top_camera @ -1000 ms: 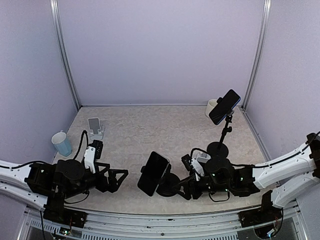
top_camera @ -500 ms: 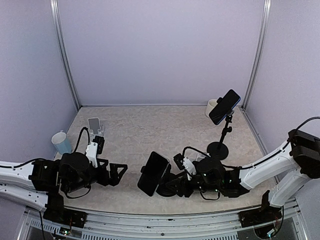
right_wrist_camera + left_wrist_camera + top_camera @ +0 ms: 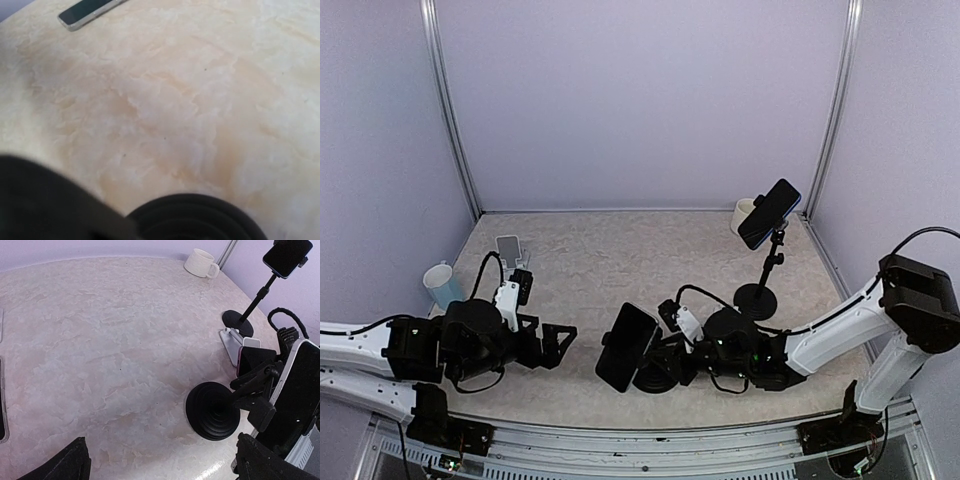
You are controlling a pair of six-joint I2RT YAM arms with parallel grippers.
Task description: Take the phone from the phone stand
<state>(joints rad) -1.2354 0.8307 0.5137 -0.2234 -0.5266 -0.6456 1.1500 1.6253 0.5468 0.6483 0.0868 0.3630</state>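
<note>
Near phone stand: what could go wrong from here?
1. The right gripper sits low by the phone stand, and its grip is unclear. A loose hold could let the phone stand tip or slide when the phone is pulled.
2. The left gripper, open, is apart from the phone. A skewed approach might knock it.

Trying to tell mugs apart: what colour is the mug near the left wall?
The mug is light blue, top view.

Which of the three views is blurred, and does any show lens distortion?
Right wrist view: soft, with the black stand base at the bottom edge out of focus. Left wrist view: sharp, but the table edge bows, wide-angle distortion. Top view: sharp, evenly lit.
</note>
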